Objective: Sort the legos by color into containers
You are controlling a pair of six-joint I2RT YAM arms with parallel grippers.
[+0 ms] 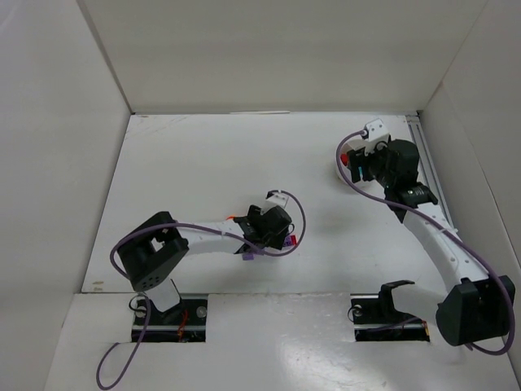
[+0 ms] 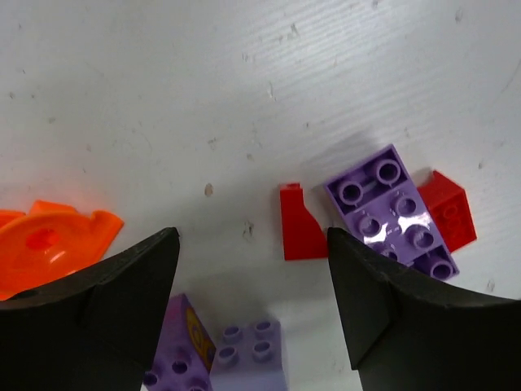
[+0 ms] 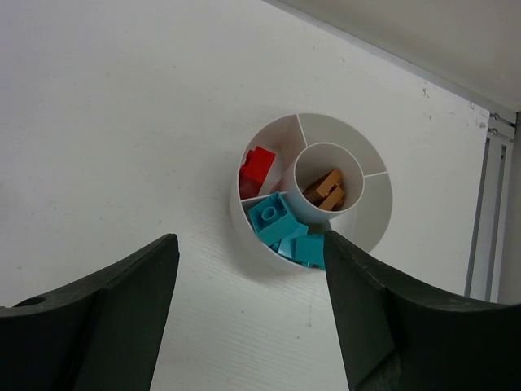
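Observation:
My left gripper [image 2: 252, 244] is open, low over the table. Two purple legos [image 2: 244, 350] lie between its fingers [image 2: 106, 309] near the palm, clear of the right finger. Beyond the tips lie a red slope [image 2: 299, 221], a long purple brick [image 2: 395, 210] and a red brick [image 2: 449, 208]. An orange piece [image 2: 49, 244] is on the left. My right gripper [image 3: 252, 244] hangs open and empty above the round white dish [image 3: 374, 212]. One of its containers holds a red brick [image 3: 257, 167], another teal bricks [image 3: 281, 220], and the hub brown ones [image 3: 330, 189]. In the top view the left gripper [image 1: 269, 232] covers the loose pile.
White walls close in the table on three sides. A metal rail [image 3: 480, 220] runs along the right wall just past the dish. Purple cables loop off both arms, one over the left wrist [image 1: 297, 213].

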